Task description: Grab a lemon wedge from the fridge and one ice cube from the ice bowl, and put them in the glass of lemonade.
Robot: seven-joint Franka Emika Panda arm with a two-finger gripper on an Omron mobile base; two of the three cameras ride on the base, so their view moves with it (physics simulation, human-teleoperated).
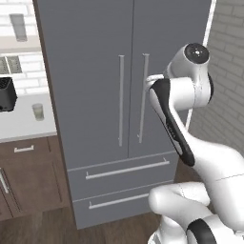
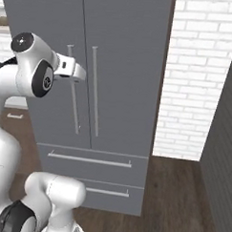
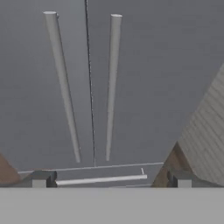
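Nearest, the tool (image 3: 109, 178) stands with its two tips spread as wide as they go and nothing between them, aimed at the shut doors of the fridge (image 1: 95, 71). Past the tips, the hand view shows the upper drawer handle (image 3: 100, 179) low down and the two long door handles above it: the left door handle (image 3: 63, 87) and the right door handle (image 3: 111, 87), with the door seam running between them. The tool is near the right door handle but not touching it.

The lemon wedge is presumably behind those doors; it cannot be seen, so its shelf is unknown. Far off to the left, on the tabletop (image 1: 24, 126), stands a small pale glass (image 1: 38, 111), which may be the glass of lemonade, beside a dark appliance (image 1: 6, 94).

The likely trouble: the two handles stand close together, so a slightly off-line reach could catch the wrong one or land on the seam. The thin, smooth bar could also slip from the fingers during the pull, and the brick wall (image 2: 201, 74) close on the right leaves the door and elbow little swing.
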